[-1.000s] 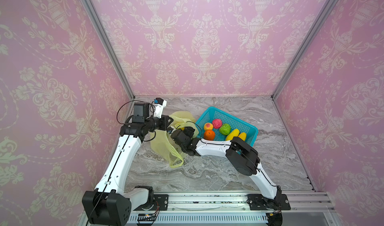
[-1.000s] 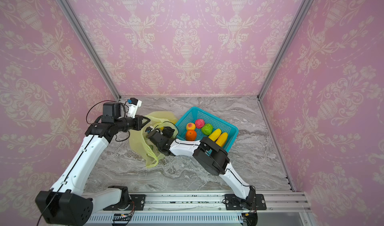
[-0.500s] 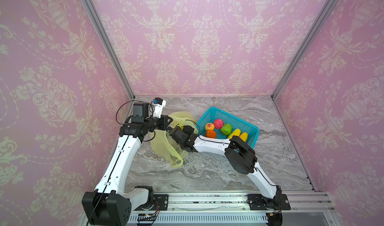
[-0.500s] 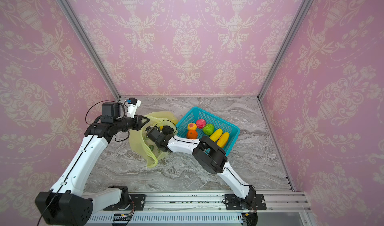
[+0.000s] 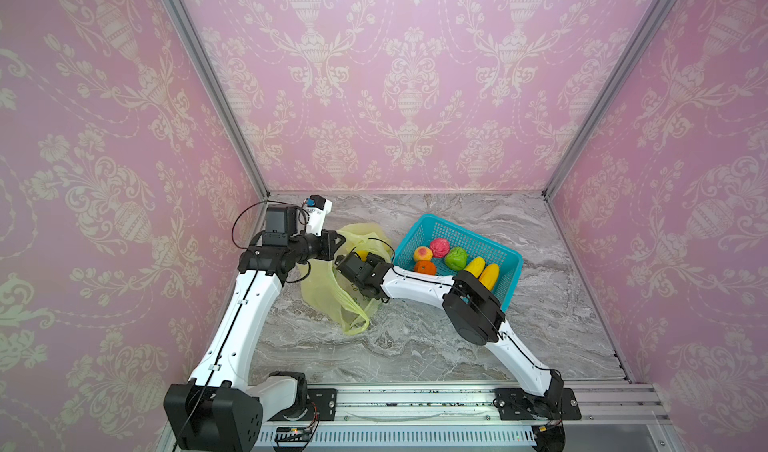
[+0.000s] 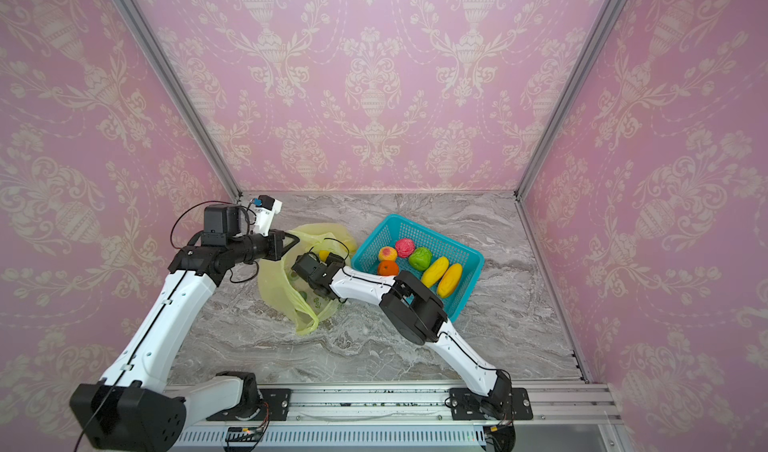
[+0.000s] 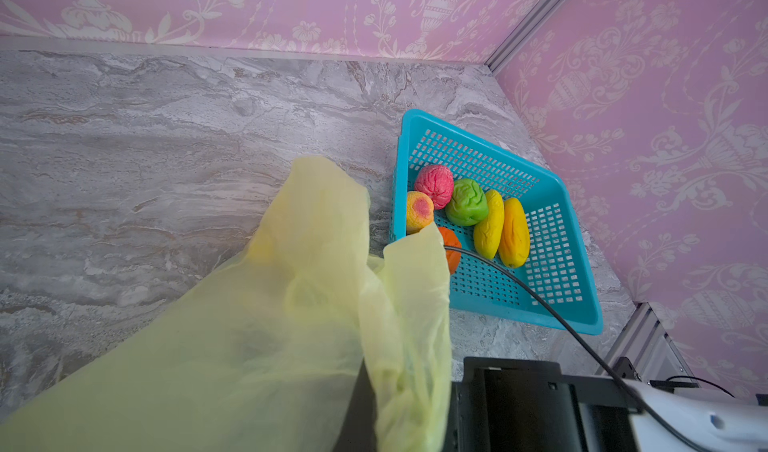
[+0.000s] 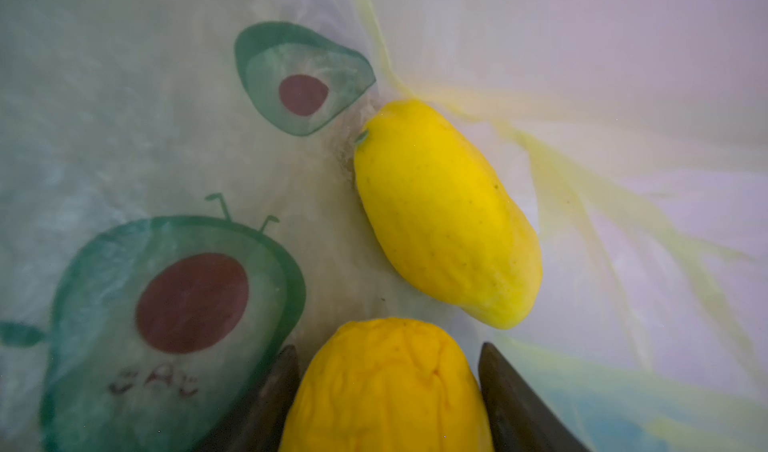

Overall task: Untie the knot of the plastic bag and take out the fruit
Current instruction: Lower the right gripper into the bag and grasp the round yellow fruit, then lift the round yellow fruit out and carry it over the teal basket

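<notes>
The yellow-green plastic bag (image 5: 324, 292) (image 6: 276, 283) lies at the left of the marble table, its mouth lifted. My left gripper (image 5: 338, 242) (image 6: 293, 242) is shut on the bag's upper edge (image 7: 399, 304). My right gripper (image 8: 388, 348) reaches inside the bag, and its dark fingers (image 8: 274, 391) press both sides of a wrinkled yellow-orange fruit (image 8: 386, 387). A long yellow mango (image 8: 444, 217) lies just beyond it on the printed bag wall (image 8: 166, 138). In both top views only a yellow bit of fruit (image 5: 362, 255) (image 6: 323, 256) shows by the right wrist. The knot is out of view.
A turquoise perforated basket (image 5: 511, 263) (image 6: 473, 258) (image 7: 582, 321) stands right of the bag. It holds a peach (image 5: 423, 253), a pink-red ball (image 5: 439, 247), a green fruit (image 5: 456, 258), an orange (image 5: 425, 268) and two mangoes (image 5: 489, 275). Pink walls enclose the table.
My right gripper has pushed a little deeper into the bag, and its jaws have narrowed onto the yellow-orange fruit. The left arm still holds the bag's edge in the same place.
</notes>
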`<state>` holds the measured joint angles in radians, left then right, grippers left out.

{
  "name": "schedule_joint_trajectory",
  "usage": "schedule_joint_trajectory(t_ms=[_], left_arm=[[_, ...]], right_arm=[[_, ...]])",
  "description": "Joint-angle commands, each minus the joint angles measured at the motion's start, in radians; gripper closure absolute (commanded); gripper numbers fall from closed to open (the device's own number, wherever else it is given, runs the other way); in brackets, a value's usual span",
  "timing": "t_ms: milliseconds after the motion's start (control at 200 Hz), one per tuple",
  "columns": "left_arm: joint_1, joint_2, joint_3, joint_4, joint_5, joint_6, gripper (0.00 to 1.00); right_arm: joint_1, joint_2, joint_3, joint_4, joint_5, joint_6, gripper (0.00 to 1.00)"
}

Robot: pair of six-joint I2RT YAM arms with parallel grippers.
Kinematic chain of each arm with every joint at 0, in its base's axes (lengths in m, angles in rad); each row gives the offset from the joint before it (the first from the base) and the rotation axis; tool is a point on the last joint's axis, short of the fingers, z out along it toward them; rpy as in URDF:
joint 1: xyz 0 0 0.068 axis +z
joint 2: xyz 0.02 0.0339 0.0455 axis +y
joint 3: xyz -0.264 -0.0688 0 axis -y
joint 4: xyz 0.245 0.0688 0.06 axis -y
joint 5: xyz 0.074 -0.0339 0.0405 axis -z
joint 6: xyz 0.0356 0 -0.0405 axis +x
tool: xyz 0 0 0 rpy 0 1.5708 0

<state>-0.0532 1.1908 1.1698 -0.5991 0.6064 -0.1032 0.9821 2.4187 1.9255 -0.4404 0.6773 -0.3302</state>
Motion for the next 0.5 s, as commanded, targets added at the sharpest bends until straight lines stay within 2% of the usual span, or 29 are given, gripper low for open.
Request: schedule_joint_trajectory(t_ms=[0, 335, 495], left_arm=[[0.012, -0.021, 0.014, 0.001, 0.004, -0.006, 1.00], [0.013, -0.020, 0.013, 0.001, 0.003, -0.006, 1.00], [0.014, -0.017, 0.013, 0.002, 0.004, -0.007, 1.00]], right_arm=[[-0.008, 0.014, -0.016, -0.108, -0.063, 0.045, 0.41], [0.011, -0.122, -0.138, 0.016, -0.112, 0.068, 0.64], [0.062, -0.265, -0.287, 0.199, -0.200, 0.070, 0.73]])
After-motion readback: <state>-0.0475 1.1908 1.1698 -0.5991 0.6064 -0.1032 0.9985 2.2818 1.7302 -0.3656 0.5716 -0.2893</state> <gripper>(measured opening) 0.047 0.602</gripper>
